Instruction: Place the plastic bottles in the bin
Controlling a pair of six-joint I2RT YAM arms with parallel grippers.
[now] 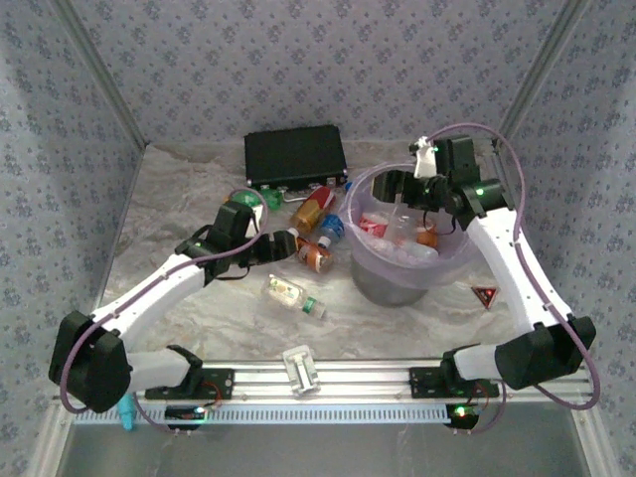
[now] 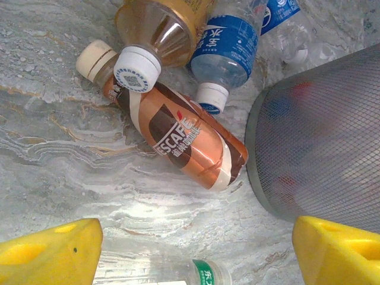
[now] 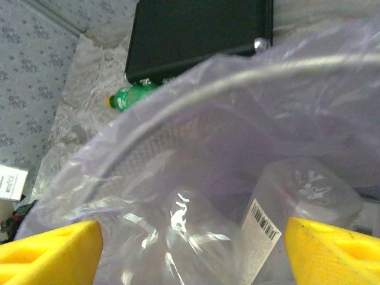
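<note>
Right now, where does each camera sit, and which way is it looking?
Top external: high behind the arms, looking down on the table, left arm, right arm, bin and black case.
Left wrist: on the left arm, looking down at a brown coffee bottle beside the bin; yellow fingers at bottom corners.
Right wrist: on the right arm, looking across the bin's lavender bag toward the black case; yellow fingers below.
Shared: all three show the bin.
</note>
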